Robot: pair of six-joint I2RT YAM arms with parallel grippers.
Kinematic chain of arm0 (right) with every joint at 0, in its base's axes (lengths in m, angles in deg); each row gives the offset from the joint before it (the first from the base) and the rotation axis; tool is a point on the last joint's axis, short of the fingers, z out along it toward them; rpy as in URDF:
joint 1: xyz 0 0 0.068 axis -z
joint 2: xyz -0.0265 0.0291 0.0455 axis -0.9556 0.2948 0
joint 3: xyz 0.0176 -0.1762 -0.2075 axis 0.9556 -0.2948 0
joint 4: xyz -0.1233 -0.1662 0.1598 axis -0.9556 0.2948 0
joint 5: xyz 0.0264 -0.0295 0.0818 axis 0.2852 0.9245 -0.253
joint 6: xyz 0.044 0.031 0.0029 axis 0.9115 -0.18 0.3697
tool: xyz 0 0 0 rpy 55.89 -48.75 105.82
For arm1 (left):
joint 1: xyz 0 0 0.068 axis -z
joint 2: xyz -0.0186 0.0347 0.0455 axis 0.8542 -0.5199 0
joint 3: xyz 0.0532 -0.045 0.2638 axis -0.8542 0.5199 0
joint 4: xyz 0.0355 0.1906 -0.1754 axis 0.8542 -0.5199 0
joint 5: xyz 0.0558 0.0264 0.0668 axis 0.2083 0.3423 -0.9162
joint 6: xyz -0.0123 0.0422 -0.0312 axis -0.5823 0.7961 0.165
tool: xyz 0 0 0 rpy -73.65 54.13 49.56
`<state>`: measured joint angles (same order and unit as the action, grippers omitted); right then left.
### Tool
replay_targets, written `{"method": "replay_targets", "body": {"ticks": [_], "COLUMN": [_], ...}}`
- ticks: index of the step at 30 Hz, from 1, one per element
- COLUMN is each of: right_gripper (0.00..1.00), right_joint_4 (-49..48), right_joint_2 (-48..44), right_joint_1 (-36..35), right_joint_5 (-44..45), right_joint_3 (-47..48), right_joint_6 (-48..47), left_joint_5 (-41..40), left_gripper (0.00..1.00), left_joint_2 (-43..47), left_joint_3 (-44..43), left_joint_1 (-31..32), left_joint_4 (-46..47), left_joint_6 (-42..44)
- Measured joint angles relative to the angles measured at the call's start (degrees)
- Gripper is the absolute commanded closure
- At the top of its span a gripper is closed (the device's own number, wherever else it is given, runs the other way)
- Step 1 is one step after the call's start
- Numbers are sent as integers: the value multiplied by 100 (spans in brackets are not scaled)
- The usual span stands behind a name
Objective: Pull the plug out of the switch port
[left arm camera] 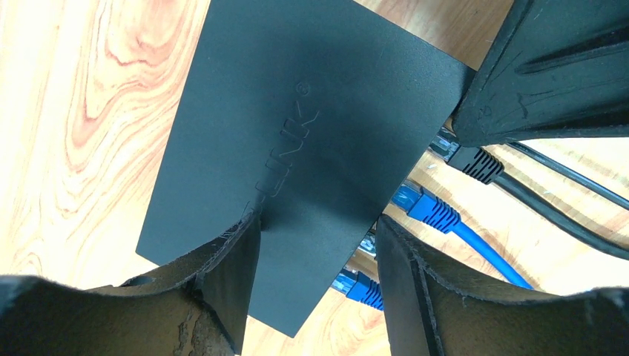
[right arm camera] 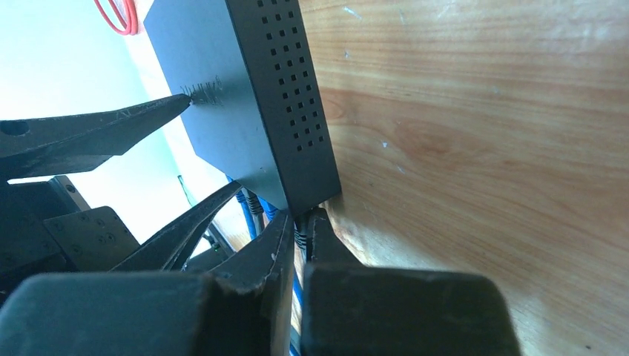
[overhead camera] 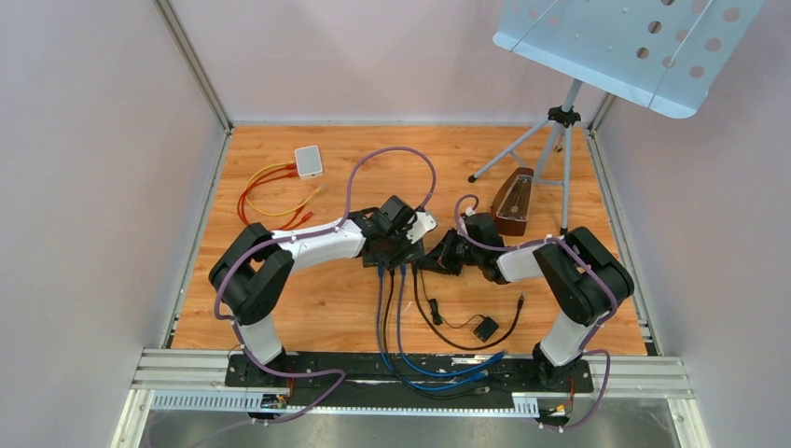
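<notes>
— Where was the black plug?

— At the port face of the switch, head against that edge. It looked seated. A blue plug sat just beside it on the same face, and a second blue plug further along.

— And the right gripper?

— Pinched nearly flat on the thin black cable beside the black plug, right at the switch's corner.

— The left gripper?

— Astride the switch, its fingers partway apart. One tip touched the switch's top face. The other stood at the port face, between the two blue plugs. Whether that one pressed on the switch, I couldn't tell.

— And the switch itself?

— Flat on the wooden table, with both arms meeting over it. A white box with red and yellow leads lay well apart from the switch.
</notes>
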<state>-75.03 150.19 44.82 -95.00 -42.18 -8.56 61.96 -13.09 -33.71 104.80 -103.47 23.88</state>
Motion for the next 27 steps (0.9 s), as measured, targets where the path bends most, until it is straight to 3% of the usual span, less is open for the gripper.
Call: {"method": "replay_targets", "body": {"ticks": [20, 27], "right_gripper": [100, 100], "right_joint_4": [413, 1207], "right_joint_2": [-72, -564], "right_joint_1": [48, 50], "right_joint_5": [-763, -466], "right_joint_3": [-20, -31], "right_joint_6": [-1451, -1790], "left_joint_5": [-149, -140], "left_gripper": [38, 29], "left_joint_2": [-160, -138], "left_joint_3": [-186, -173], "left_joint_1": [7, 2], "left_joint_4": [-48, -35], "left_joint_6": [-133, -151]}}
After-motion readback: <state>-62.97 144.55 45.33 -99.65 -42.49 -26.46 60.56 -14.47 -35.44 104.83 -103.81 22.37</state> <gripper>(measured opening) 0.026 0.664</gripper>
